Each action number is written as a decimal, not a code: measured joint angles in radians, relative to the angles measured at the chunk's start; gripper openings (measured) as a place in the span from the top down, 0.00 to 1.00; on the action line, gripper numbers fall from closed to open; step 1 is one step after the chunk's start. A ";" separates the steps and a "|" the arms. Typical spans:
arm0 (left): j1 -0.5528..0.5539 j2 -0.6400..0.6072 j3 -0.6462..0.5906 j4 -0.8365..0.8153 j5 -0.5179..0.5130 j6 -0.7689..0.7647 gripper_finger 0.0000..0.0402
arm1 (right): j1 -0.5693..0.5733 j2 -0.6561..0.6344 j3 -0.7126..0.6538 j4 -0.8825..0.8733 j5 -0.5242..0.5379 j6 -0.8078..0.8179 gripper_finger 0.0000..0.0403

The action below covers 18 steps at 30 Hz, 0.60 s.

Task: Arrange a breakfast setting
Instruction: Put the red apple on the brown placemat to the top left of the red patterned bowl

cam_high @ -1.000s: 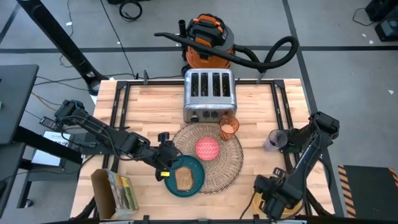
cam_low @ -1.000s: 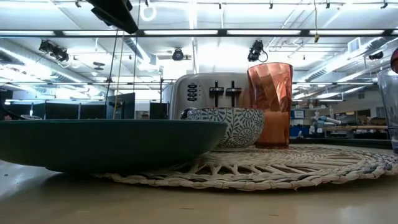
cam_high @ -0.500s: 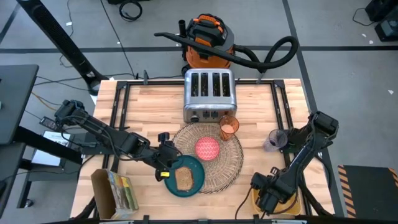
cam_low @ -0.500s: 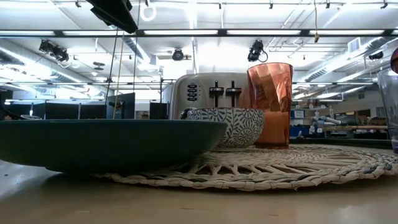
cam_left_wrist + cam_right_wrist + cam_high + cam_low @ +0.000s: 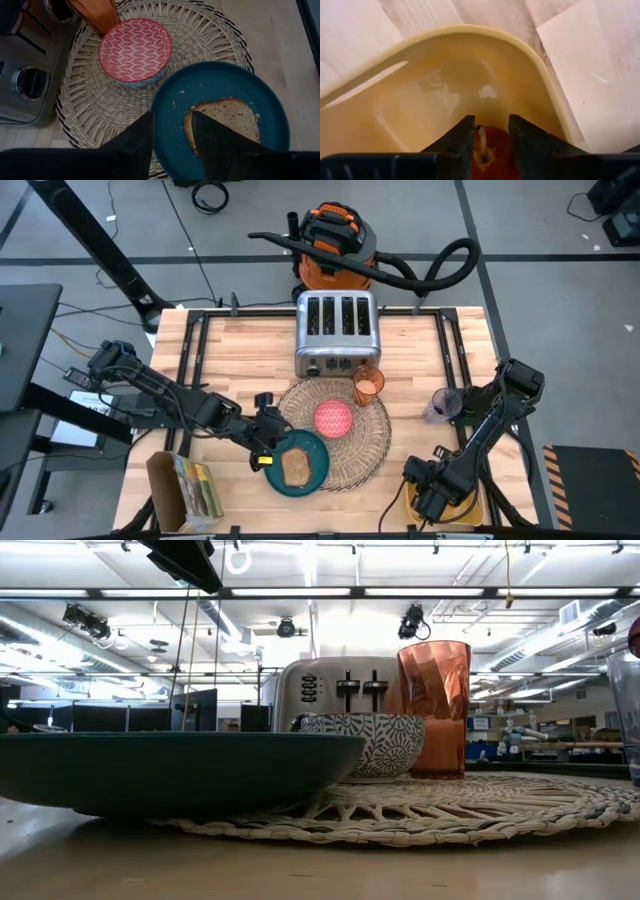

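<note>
Here you see 1 yellow tray (image 5: 385, 105) holding 1 apple (image 5: 492, 150); the right gripper (image 5: 432, 498) straddles it, jaws narrower than 1 second ago, not yet clamped. 1 plate (image 5: 220, 100) carries 1 toast slice (image 5: 227, 122) beneath the parted, empty left gripper (image 5: 172, 135). Beyond, on 1 placemat (image 5: 370, 442): 1 bowl (image 5: 333, 419), 1 cup (image 5: 367, 384).

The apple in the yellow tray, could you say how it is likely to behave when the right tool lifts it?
The apple looks round and glossy, so it may slip or turn between the right tool's narrow fingers. If it drops, it would probably roll, though the tray's raised rim should catch it. It seems firm, so unlikely to squash.
</note>
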<state>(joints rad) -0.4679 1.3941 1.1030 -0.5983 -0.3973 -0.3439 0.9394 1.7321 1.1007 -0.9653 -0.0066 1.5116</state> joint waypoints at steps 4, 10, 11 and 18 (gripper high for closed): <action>0.000 0.000 0.000 0.000 0.000 0.000 0.65 | 0.005 0.000 0.000 0.000 -0.005 -0.004 0.74; 0.000 0.000 0.000 0.000 0.000 0.000 0.65 | 0.016 0.000 0.000 0.001 -0.001 -0.005 0.77; 0.000 0.000 0.000 0.000 0.000 0.000 0.65 | 0.016 0.000 0.000 0.002 0.002 -0.005 0.77; 0.000 0.000 0.000 0.000 0.000 0.000 0.65 | 0.016 0.000 0.000 0.007 0.007 -0.014 0.83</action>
<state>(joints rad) -0.4679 1.3941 1.1030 -0.5987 -0.3973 -0.3443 0.9552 1.7325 1.1007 -0.9586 0.0002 1.4973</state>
